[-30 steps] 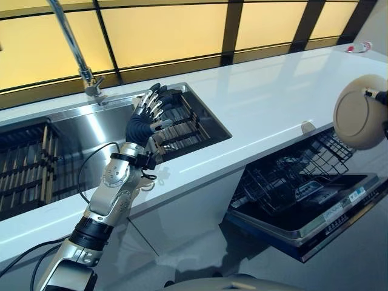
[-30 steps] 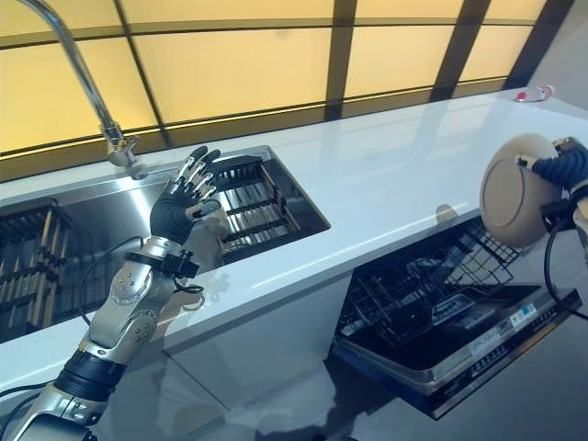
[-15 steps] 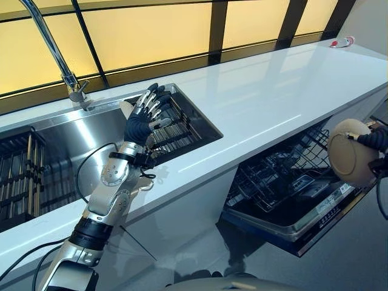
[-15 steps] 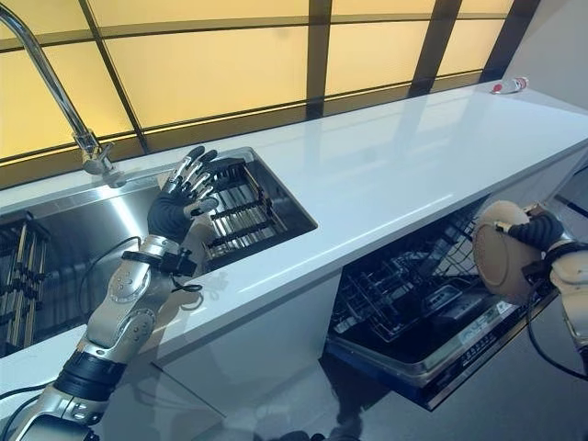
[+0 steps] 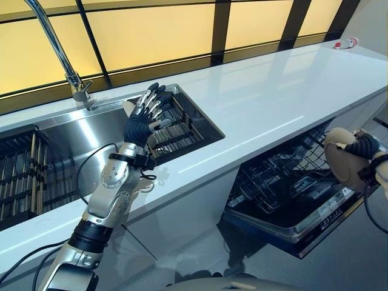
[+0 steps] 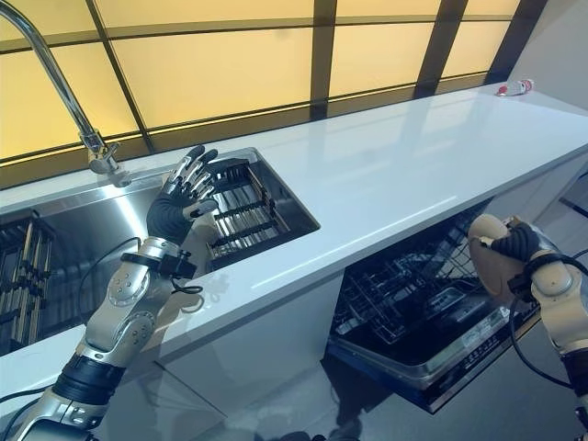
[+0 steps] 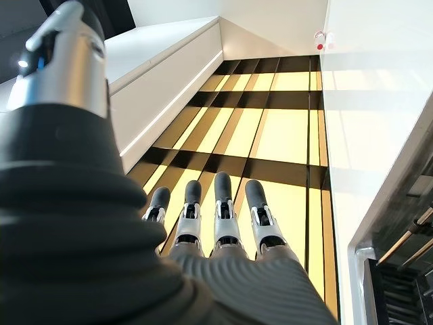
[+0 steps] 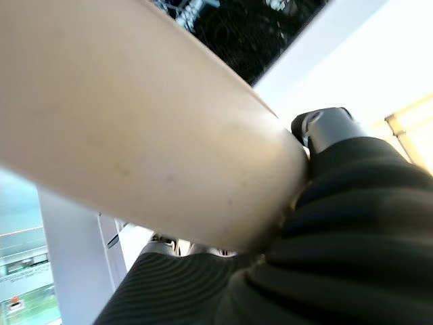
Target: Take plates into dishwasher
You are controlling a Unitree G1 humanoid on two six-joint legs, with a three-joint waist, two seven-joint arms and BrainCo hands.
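My right hand is shut on a beige plate and holds it over the right end of the open dishwasher's black wire rack. The plate fills the right wrist view, gripped at its rim. My left hand is open, fingers straight and raised, above the front edge of the steel sink. Its own wrist view shows the straight fingers holding nothing. A pale plate edge shows just behind the left hand, by the sink's dark drying rack.
A white counter runs across, above the open dishwasher door. A tall tap stands at the sink's back. A second dark rack sits in the sink's left part. A small bottle lies at the counter's far right.
My right hand has brought the plate down and in from beside the counter, now low over the dishwasher rack. The camera view has shifted a little. The left hand has held still.
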